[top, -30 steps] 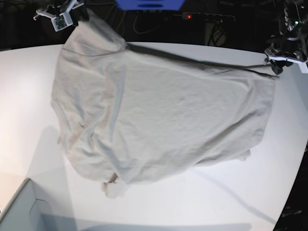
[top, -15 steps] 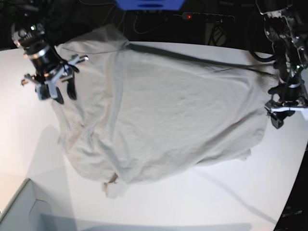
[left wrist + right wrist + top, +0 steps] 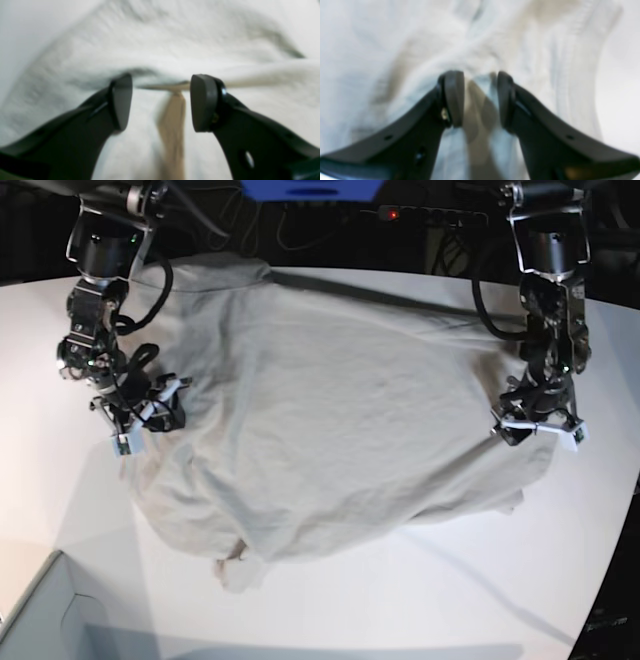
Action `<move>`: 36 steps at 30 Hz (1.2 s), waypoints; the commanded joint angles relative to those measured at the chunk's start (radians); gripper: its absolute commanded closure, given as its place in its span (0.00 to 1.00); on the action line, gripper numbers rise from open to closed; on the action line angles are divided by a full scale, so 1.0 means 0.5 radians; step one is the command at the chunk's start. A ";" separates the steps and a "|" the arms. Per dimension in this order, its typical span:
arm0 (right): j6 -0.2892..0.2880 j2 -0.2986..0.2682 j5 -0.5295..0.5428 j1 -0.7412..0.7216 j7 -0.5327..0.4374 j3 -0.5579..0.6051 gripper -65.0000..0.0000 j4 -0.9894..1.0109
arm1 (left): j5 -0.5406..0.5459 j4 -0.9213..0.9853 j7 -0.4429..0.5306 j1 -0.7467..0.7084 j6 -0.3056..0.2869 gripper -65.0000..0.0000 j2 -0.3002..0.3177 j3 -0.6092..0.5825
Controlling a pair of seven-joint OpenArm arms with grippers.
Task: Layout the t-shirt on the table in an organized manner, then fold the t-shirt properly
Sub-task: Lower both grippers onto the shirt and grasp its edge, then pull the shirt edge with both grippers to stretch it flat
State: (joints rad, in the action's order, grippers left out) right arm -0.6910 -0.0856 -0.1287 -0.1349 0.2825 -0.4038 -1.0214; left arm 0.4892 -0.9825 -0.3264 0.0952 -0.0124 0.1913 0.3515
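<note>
Both our grippers, left (image 3: 538, 432) and right (image 3: 140, 418), gape apart over the t-shirt (image 3: 340, 410); closing shallow, we'd pinch one layer only.

Black curved fingers (image 3: 120, 100) with dark grey pads, black cabled arms.

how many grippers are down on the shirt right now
2. The left gripper sits at the t-shirt edge on the base view's right; the right gripper is over the edge on that view's left. Both have jaws apart.
</note>
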 commanded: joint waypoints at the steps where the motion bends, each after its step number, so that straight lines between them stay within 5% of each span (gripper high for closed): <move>1: -0.014 -0.014 -0.032 0.032 0.044 -0.001 0.65 -0.006 | -0.050 0.003 -0.064 -0.014 0.032 0.44 0.015 0.007; 13: -0.014 -0.067 -0.036 0.630 0.041 -0.001 0.66 -0.362 | -0.109 -0.774 -0.085 -0.686 0.020 0.44 -0.040 0.164; 22: -0.014 -0.063 -0.036 0.615 0.041 -0.001 0.66 -0.420 | -0.109 -1.142 -0.076 -0.514 0.032 0.44 -0.034 0.164; 36: -0.014 -0.060 -0.036 0.597 0.044 -0.001 0.66 -0.429 | -0.194 0.303 -0.064 0.554 0.020 0.44 0.138 0.149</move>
State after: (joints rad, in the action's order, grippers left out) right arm -0.7029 -0.1131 -0.1001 0.1562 0.2348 -0.4046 -1.2392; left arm 0.3893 -0.8108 -0.3828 0.3439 0.0025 0.2417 0.4240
